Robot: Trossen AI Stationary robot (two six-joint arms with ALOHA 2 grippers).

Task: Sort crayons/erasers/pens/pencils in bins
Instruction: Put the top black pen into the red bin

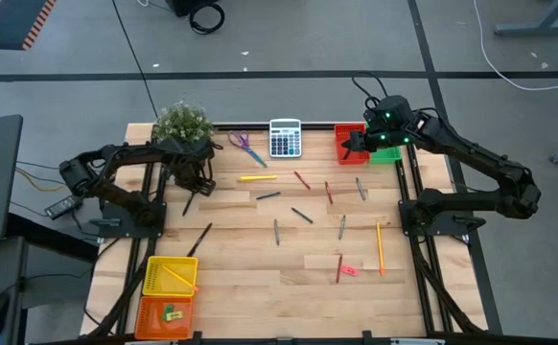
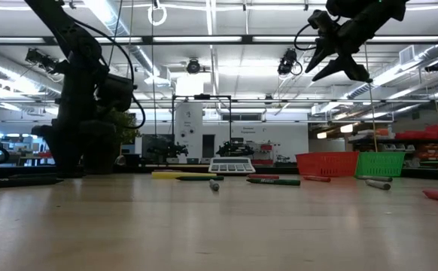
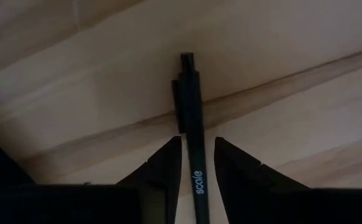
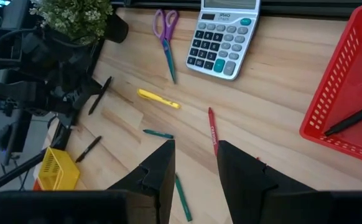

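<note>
Your left gripper (image 3: 193, 163) is low over the pale wooden desk (image 1: 260, 278) near the potted green plant (image 1: 183, 123), and its jaws stand a little apart on either side of a thin black pen with pale lettering (image 3: 191, 124). The fingers (image 3: 162, 171) sit just beside the barrel, and you cannot tell whether they touch it or grip it; the pen's lower end is cut off below the jaws. From above, the arm hides one end of that pen, leaving most of it in view (image 1: 189, 203). Your right gripper (image 4: 194, 163) hangs high above the far right corner, over the red mesh plastic bin (image 1: 348, 142); its jaws are partly open with nothing between them. That bin holds one dark stick (image 4: 352, 121), part of it masked by the mesh wall. The green mesh bin (image 2: 379, 163) next to it is partly covered by the arm from above. The yellow mesh bin (image 1: 170, 275) holds an orange pencil, and the orange mesh bin (image 1: 166, 311) a small green eraser. Across the desk lie a bright yellow pen (image 1: 257, 177), red crayons such as (image 1: 302, 180), a long orange pencil (image 1: 379, 246) and a pink eraser (image 1: 349, 270). Purple-handled scissors (image 1: 244, 145) and a grey calculator (image 1: 285, 137) sit at the far edge.
</note>
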